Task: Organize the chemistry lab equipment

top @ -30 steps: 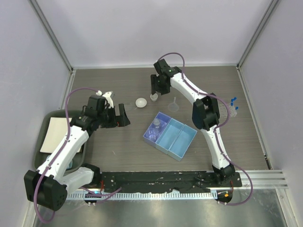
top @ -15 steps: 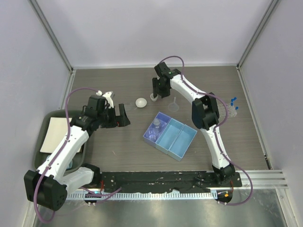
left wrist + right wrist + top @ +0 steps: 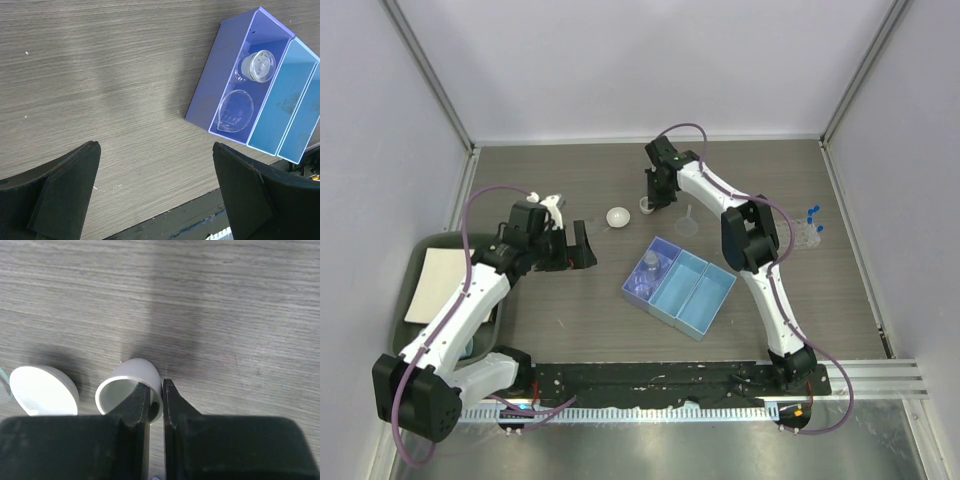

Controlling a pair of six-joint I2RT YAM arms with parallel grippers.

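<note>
Right wrist view: the right jaws pinch one wall of a small white cup (image 3: 131, 372) near the far edge of the worktop (image 3: 225, 300), with a shallow white dish (image 3: 44, 390) just beside it. With so thin a hold on smooth ware, the cup could tilt or slip free on lifting and strike the dish. Nearer the left edge, the left jaws hang released, grasping nothing.

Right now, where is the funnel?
In the top view, the funnel stands on the table just beyond the tray, right of the cup that the right hand grips.
</note>
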